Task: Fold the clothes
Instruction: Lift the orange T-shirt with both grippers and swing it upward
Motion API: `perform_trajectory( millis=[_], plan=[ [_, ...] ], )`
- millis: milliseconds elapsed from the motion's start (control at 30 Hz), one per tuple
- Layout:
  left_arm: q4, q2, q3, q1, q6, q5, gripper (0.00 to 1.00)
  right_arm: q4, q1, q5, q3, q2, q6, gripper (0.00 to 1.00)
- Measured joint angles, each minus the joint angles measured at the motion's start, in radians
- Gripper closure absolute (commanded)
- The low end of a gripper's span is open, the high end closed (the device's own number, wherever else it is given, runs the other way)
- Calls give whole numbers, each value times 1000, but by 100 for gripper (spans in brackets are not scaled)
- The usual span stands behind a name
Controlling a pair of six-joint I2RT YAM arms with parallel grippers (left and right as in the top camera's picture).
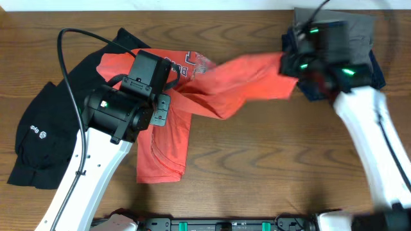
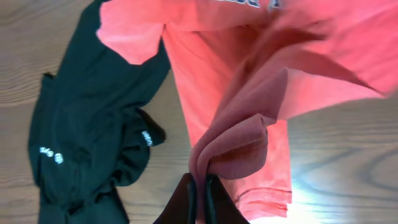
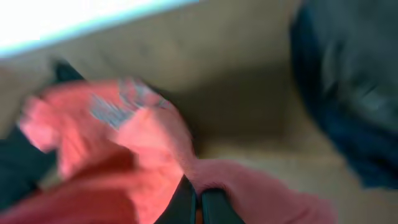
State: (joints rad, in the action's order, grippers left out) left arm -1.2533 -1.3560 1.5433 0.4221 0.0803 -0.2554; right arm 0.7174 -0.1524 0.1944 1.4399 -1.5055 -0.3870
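The orange-red T-shirt with white-and-navy lettering is stretched across the table between both arms. My left gripper is shut on a bunched fold of it; the shirt's lower part hangs down to the table. My right gripper is shut on the shirt's other end, lifted at the far right; that view is blurred. The black top with a small white logo lies flat at the left, partly under the T-shirt, and shows in the left wrist view.
A dark navy and grey garment pile lies at the back right, under my right arm; it shows in the right wrist view. The wooden table is bare at front centre. A cable loops over the left arm.
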Motion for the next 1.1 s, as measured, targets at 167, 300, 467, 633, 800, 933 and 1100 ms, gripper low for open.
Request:
perform_trajectory(
  millis=[167, 300, 467, 633, 800, 933, 1100],
  plan=[
    [25, 10, -1, 0, 32, -85, 94, 24, 46, -14, 12, 119, -16, 99],
    [80, 70, -11, 0, 45, -158, 94, 47, 86, -23, 10, 121, -23, 99],
    [155, 204, -13, 0, 51, -269, 94, 79, 109, -30, 6, 121, -24, 99],
    [301, 349, -13, 0, 29, -407, 94, 115, 136, -30, 9, 148, -23, 99],
    [578, 469, -16, 0, -63, -486, 94, 169, 227, -23, 86, 200, -23, 99],
    [777, 540, -16, 0, -155, -505, 94, 215, 320, -6, 208, 254, -16, 99],
    [839, 567, -13, 0, -223, -509, 94, 285, 396, 16, 364, 316, -5, 99]
  ],
)
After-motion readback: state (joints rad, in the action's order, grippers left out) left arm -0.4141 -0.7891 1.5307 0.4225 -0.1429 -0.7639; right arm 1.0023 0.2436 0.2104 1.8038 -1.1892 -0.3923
